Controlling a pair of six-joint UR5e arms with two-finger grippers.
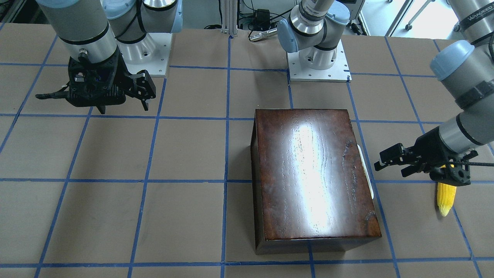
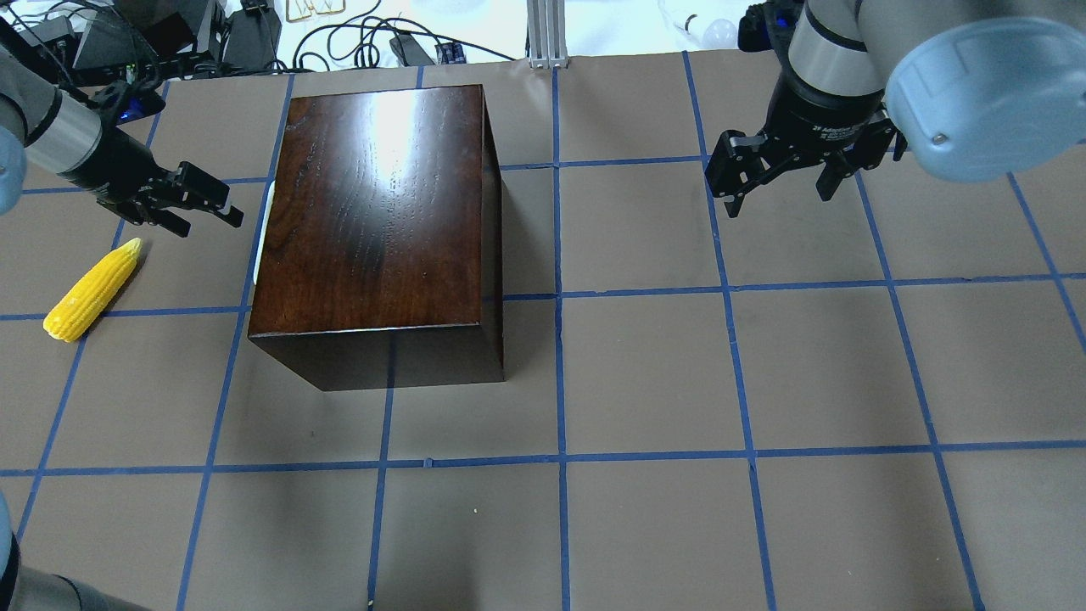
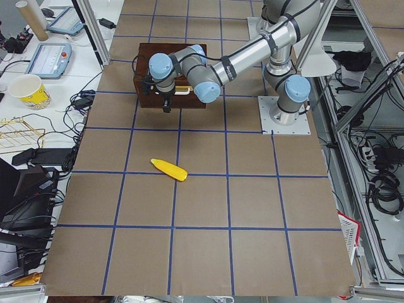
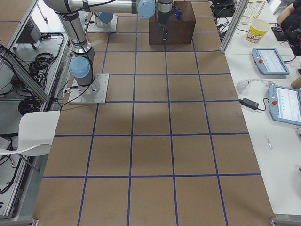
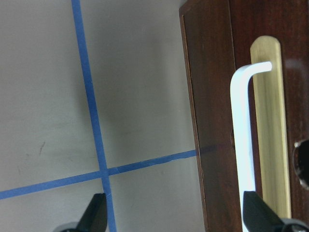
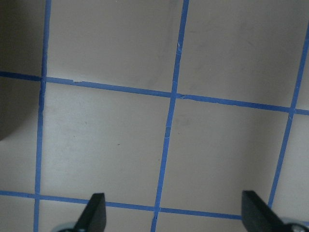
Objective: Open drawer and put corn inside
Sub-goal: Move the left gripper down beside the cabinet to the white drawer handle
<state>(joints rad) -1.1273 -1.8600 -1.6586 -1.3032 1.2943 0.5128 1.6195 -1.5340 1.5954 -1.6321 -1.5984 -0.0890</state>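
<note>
The glossy dark-brown box (image 2: 373,212) stands left of the table's centre, but right of centre in the front view (image 1: 312,173). Its drawer (image 5: 212,121) is shut; the white curved handle (image 5: 241,135) shows on its dark front panel, and as a sliver in the overhead view (image 2: 264,229). My left gripper (image 2: 216,208) is open and empty, level with the handle and a short gap away from it (image 5: 176,217). The yellow corn (image 2: 92,288) (image 1: 445,197) lies on the table, left of the box and beside the left gripper. My right gripper (image 2: 779,199) is open and empty over bare table far to the right (image 6: 174,217).
The brown table is marked with blue tape squares (image 2: 560,293). The arm bases (image 1: 318,61) stand at the robot's side of the table. Cables and equipment (image 2: 356,38) lie beyond the far edge. Tablets and a paper cup (image 3: 28,91) sit on a side table.
</note>
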